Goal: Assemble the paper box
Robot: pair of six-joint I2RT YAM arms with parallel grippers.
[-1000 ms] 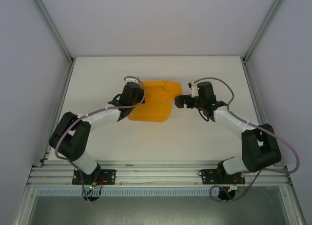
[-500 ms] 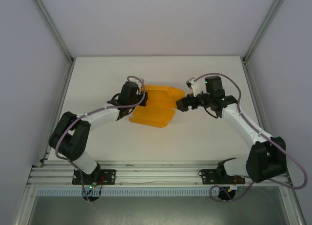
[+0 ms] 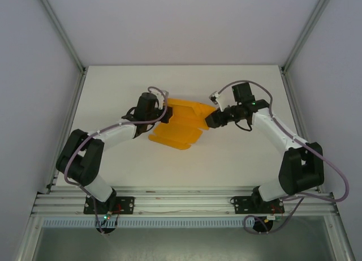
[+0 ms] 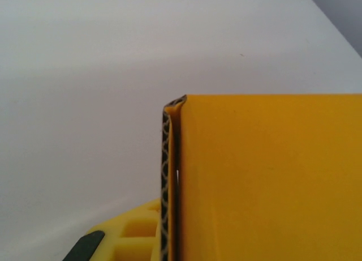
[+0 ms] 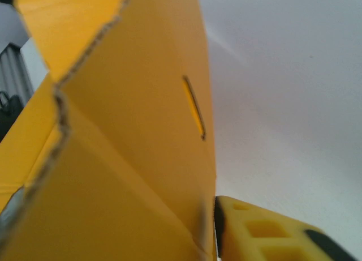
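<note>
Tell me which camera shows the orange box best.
Top external: the box shows nearly whole, outline and flaps. The left wrist view catches a folded corrugated edge; the right wrist view, a panel with a slot.

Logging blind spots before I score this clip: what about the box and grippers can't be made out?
- Top view: box folds and flaps too small; right gripper fingertips too small to separate.
- Left wrist: second finger hidden behind the box, which is cut off by the right and bottom edges.
- Right wrist: box blurred, too close; it hides one finger, so whether the jaws have shut is unclear.
</note>
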